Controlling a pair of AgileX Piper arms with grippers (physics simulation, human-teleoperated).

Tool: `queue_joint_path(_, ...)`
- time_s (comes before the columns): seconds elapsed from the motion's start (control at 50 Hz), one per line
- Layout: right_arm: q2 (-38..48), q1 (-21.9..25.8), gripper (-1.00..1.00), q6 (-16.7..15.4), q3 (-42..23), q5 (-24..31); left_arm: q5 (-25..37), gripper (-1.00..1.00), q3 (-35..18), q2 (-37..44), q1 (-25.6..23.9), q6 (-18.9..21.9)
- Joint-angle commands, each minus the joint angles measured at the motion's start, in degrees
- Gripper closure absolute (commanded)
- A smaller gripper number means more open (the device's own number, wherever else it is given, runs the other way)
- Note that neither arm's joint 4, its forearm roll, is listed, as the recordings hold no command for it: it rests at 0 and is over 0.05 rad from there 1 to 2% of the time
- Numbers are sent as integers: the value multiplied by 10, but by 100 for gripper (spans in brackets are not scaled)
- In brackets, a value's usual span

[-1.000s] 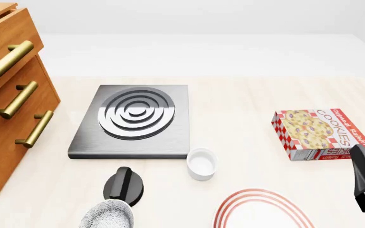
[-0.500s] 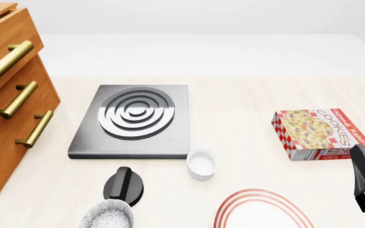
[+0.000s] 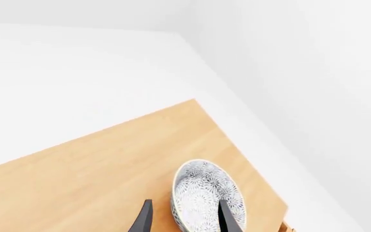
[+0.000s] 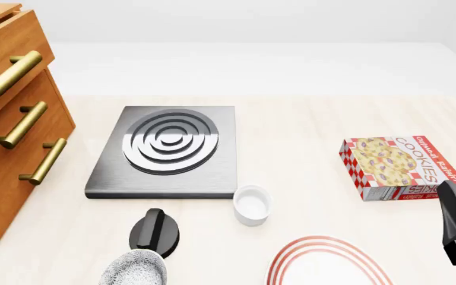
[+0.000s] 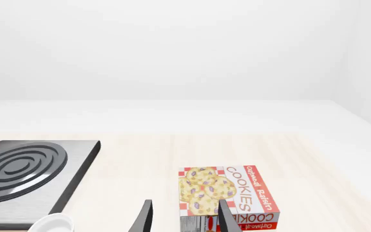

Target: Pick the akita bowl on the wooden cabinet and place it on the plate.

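Observation:
The akita bowl [image 3: 206, 193], speckled grey and white, sits on the top of the wooden cabinet [image 3: 95, 169] near its corner. My left gripper [image 3: 185, 220] hangs open just over the bowl, one finger [image 3: 229, 220] across its inside and the other outside its rim. In the front view only the cabinet's drawer front [image 4: 6, 136] shows; its top, this bowl and the left gripper are out of frame. The plate [image 4: 307, 248], white with red rings, lies at the near edge of the table. My right gripper [image 5: 185, 220] is open and holds nothing, low at the right [image 4: 450, 199].
A dark stove slab [image 4: 168, 151] with silver rings lies mid-table, a small white cup [image 4: 251, 205] in front of it. A second speckled bowl [image 4: 135, 270] and a black rounded object [image 4: 155, 231] sit near the front. A cookie box [image 4: 394, 166] lies right.

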Motion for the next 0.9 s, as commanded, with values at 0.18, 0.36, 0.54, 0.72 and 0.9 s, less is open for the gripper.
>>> queue_joint_path(0.18, 0, 0, -100, 0, 0, 0, -11, -100, 2, 19, -3, 6)
queue_joint_path(0.36, 0, 0, -100, 0, 0, 0, -17, -100, 7, 26, -9, 11)
queue_joint_path(0.54, 0, 0, -100, 0, 0, 0, -20, -100, 9, 31, -15, 16)
queue_joint_path(0.72, 0, 0, -100, 0, 0, 0, -23, -100, 10, 36, -18, 18)
queue_joint_path(0.9, 0, 0, -100, 0, 0, 0, -24, -100, 10, 38, -16, 22)
